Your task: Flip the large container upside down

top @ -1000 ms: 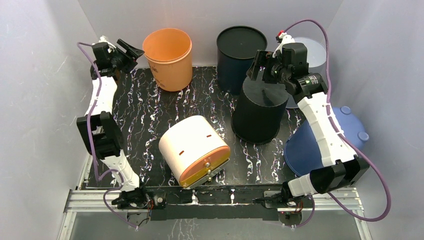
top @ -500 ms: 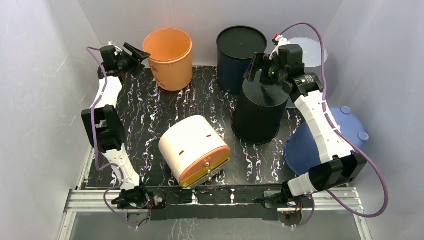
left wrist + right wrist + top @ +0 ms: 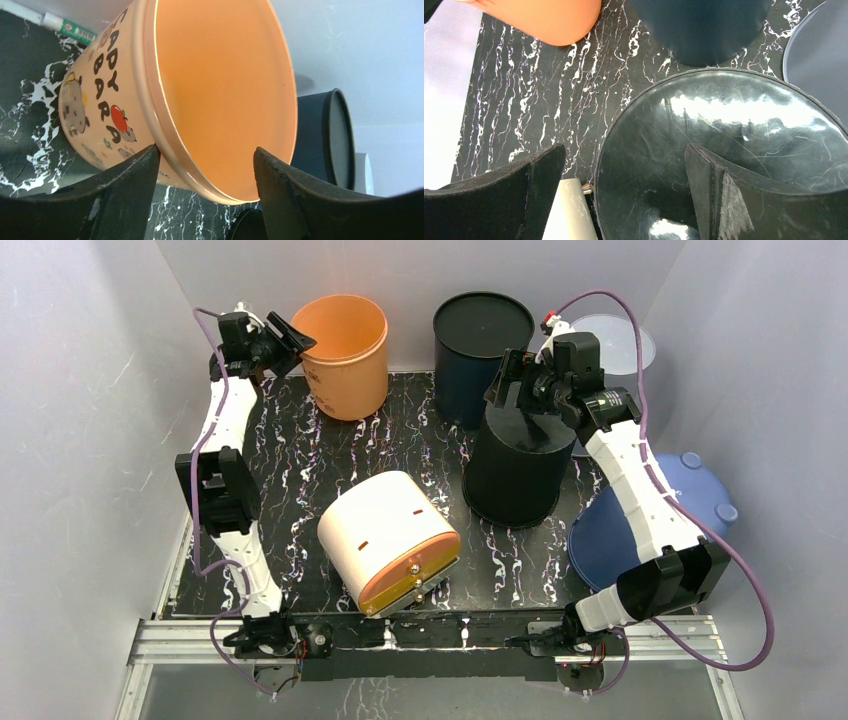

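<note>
The upright orange bucket (image 3: pixel 225 90), open-mouthed and printed CAPYBARA with cartoon animals, has its rim between the parted left hand (image 3: pixel 206 152); the right hand (image 3: pixel 624 150) is spread wide above the inverted black container (image 3: pixel 749 125).

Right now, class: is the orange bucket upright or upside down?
Upright: the orange bucket stands on its base, open mouth up, empty inside.

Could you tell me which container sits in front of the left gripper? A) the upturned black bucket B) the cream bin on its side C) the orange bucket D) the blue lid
C: the left wrist view shows the rim of the orange bucket between the open fingers of the left gripper.
</note>
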